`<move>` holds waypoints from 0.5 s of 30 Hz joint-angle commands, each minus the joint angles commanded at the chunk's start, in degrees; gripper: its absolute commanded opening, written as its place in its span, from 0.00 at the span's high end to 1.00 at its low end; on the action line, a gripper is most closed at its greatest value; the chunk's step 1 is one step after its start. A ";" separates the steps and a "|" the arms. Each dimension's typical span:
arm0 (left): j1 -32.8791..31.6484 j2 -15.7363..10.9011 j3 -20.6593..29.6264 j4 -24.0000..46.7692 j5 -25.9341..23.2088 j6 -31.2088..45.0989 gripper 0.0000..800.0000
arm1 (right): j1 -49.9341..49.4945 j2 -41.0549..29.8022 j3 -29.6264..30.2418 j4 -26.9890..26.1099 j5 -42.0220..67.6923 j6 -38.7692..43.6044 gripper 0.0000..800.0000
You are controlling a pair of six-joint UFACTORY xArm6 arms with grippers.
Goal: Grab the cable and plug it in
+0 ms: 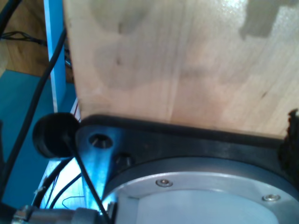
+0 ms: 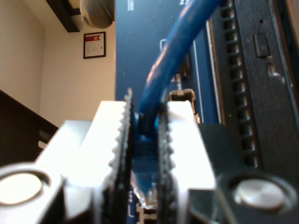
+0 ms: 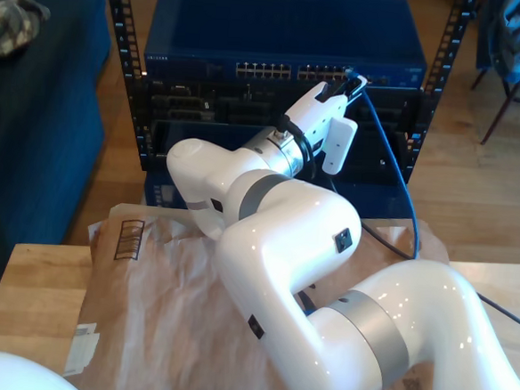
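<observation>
Wooden flooring surrounds the dark rack ahead. At its blue switch, the cable sits pinched near its end in my second gripper, apparently just short of seating. My first gripper is open.

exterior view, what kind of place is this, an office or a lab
Probably a home or office room used as a robot test space: a rack with a blue network switch stands on a wood floor, and brown paper covers the table.
</observation>
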State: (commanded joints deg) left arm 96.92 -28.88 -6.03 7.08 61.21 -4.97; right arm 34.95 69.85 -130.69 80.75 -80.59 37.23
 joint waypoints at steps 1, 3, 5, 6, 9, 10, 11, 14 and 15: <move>0.00 0.00 0.00 0.09 0.00 0.00 0.00 | 0.00 0.00 0.00 0.00 0.00 0.00 1.00; 0.00 0.00 0.00 0.00 0.00 0.09 0.00 | 0.00 0.00 0.09 0.00 0.00 0.00 1.00; 0.00 0.00 0.00 0.00 0.00 0.00 0.00 | 0.00 0.00 0.00 0.00 0.00 0.00 1.00; 0.00 0.00 0.00 0.00 0.00 0.00 0.00 | 0.00 0.00 0.00 0.00 0.00 0.00 1.00; 0.00 0.00 0.00 0.00 0.00 0.09 0.00 | 0.00 0.09 0.00 -0.09 0.09 0.00 1.00; 0.00 0.00 0.00 0.00 0.00 0.09 0.00 | 0.00 0.26 -0.09 -0.09 0.18 0.00 1.00; 0.00 0.00 0.00 0.00 0.00 0.09 0.00 | 0.00 0.26 -0.09 -0.09 0.18 0.00 1.00; 0.00 0.00 0.00 0.00 0.00 0.00 0.00 | -0.09 0.44 -0.09 -0.09 0.26 0.00 1.00; 0.00 0.00 0.00 0.00 0.00 0.00 0.00 | -0.09 0.53 -0.09 -0.09 0.44 0.00 1.00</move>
State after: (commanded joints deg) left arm 96.92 -28.88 -6.03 7.08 61.21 -4.97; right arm 34.86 70.37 -130.78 80.66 -80.15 37.23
